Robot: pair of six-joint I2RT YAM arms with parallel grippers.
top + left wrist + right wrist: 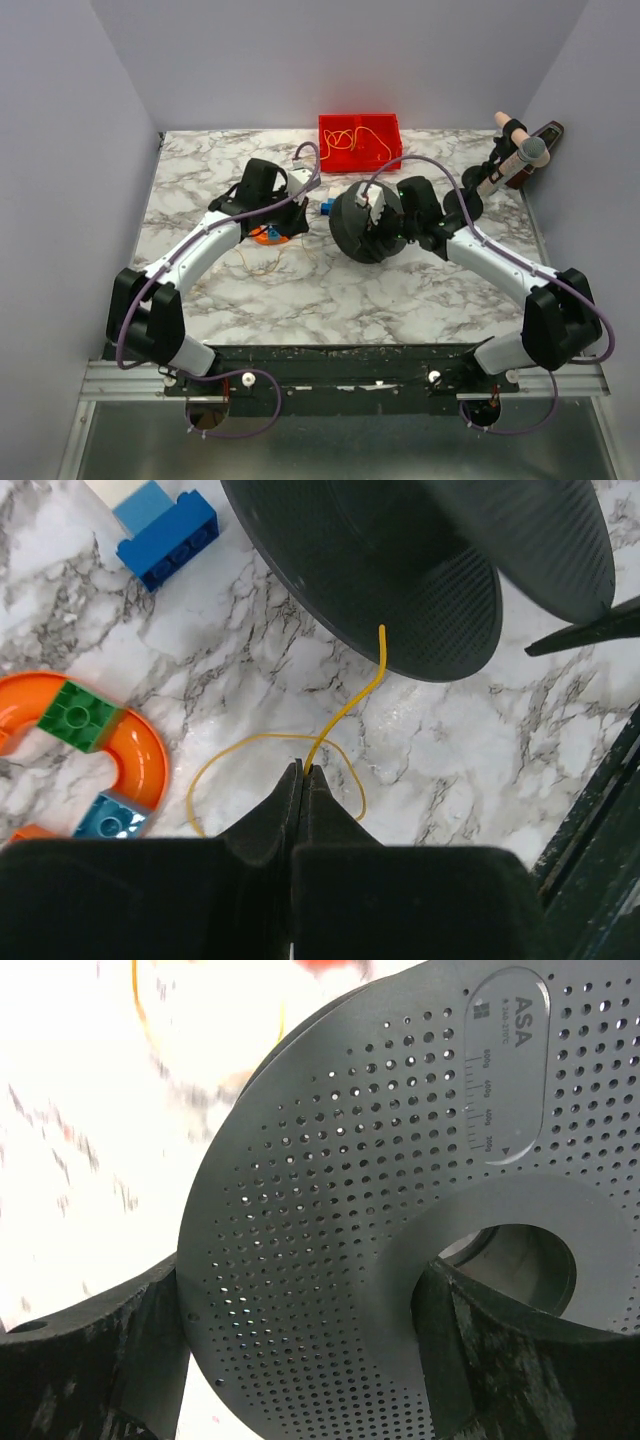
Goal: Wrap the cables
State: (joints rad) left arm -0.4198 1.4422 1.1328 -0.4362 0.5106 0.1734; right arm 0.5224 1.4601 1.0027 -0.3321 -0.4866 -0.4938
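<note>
My left claw (pixel 303 772) pinched the cable (pixel 345 708) at lower centre, its tip at the spool (pixel 400 570) rim. My right claw (pixel 300 1350) gripped that spool; no wraps seemed made yet.

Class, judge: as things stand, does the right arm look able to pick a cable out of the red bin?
Probably not yet: the right tool is clamped on the black spool. The red bin lies just beyond, apparently unblocked, but the spool must be released first.

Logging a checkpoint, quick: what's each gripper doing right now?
Left gripper: closed, pinching the yellow cable.
Right gripper: jaws wide, gripping the black spool.
</note>
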